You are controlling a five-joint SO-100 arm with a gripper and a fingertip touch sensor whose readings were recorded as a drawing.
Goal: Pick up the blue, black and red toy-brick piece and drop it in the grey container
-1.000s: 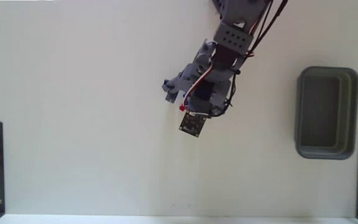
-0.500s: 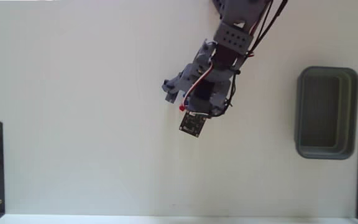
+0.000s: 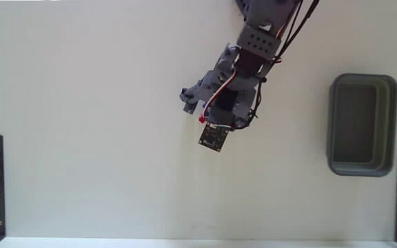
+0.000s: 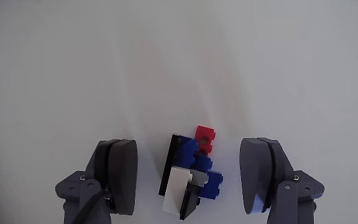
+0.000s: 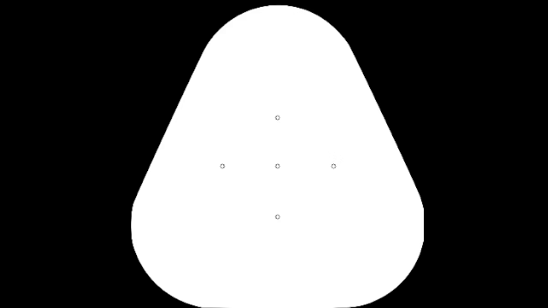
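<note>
In the lower middle of the wrist view the toy-brick piece (image 4: 191,177) lies on the table (image 4: 179,62) between the fingers (image 4: 118,174), which stand apart and not touching it; it seems light, stiff and smooth-sided, so squeezing its long flat sides looks safest.

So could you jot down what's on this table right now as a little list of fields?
surface: plain white table
toy: blue, black and red toy-brick piece, lying on the table
gripper: jaws open, one on each side of the toy, not touching it
tray: grey container, far right in the fixed view, looks empty
arm: reaches in from the top edge of the fixed view
</note>
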